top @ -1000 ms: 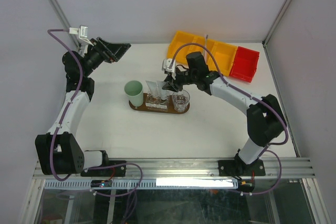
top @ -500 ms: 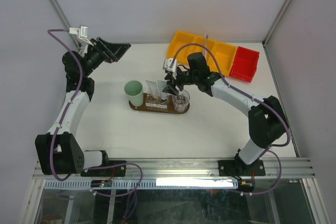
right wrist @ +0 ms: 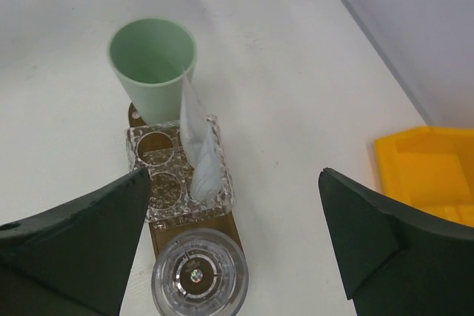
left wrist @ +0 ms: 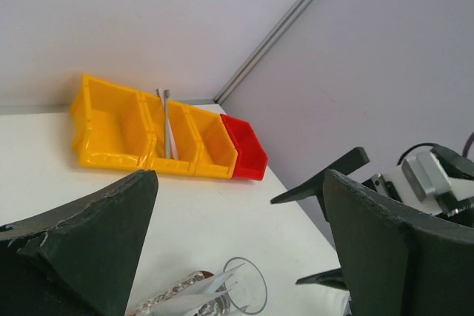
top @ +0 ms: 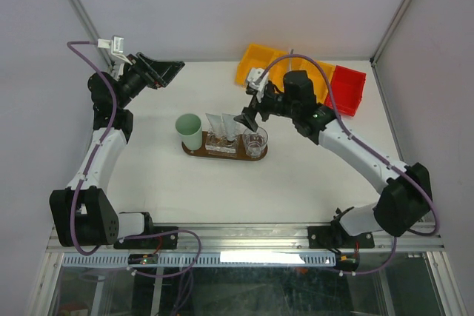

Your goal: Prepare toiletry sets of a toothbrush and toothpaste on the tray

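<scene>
Standing on one tray (top: 201, 154) are two tubes (top: 214, 124) (top: 230, 124); both pairs of jaws gape empty.

One camera looks down from high behind me at the whole white table (top: 296, 175). My right wrist camera looks down close on the long dark-brown wooden tray (right wrist: 235, 221). My left looks across from far. All see the clear round glass (top: 255, 140).

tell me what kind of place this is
Probably a lab robot test cell: two arms bolted to an aluminium rail, a white table boxed in by plain panels, and props such as a yellow divided bin and wooden tray.
</scene>
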`<state>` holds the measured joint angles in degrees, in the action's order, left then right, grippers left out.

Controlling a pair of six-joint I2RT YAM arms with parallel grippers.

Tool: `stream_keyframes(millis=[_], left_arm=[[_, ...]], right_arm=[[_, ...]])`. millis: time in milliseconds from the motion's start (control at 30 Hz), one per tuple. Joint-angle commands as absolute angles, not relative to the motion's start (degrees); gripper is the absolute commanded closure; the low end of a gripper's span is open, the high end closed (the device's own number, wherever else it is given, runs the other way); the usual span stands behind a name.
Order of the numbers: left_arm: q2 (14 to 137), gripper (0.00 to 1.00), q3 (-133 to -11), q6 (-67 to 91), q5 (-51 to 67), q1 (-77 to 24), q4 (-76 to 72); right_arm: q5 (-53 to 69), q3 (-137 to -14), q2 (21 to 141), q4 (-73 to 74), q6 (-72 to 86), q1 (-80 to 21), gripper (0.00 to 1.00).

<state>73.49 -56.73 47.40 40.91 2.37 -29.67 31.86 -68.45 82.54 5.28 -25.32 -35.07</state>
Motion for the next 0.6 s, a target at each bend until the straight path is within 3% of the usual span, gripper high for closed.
stream_keyframes(millis=[0, 133, 367, 567], left_arm=[[73.6, 0.01, -57.1, 47.7, 41.6, 3.1, -32.3], [73.9, 0.01, -57.3, 47.4, 41.1, 3.2, -31.2], [74.0, 0.01, -57.6, 46.9, 40.4, 3.2, -29.7], [74.4, 0.01, -57.7, 46.5, 40.2, 3.2, -29.3]], right_arm=[[13.7, -66.4, 75.5, 2.1, -12.7, -34.6, 0.0], [-7.2, -64.9, 72.9, 4.3, 4.0, -31.5, 0.0], [-8.1, -64.5, 76.8, 3.7, 15.2, -19.1, 0.01], [-11.6, -75.8, 91.3, 3.8, 18.3, -15.9, 0.14]])
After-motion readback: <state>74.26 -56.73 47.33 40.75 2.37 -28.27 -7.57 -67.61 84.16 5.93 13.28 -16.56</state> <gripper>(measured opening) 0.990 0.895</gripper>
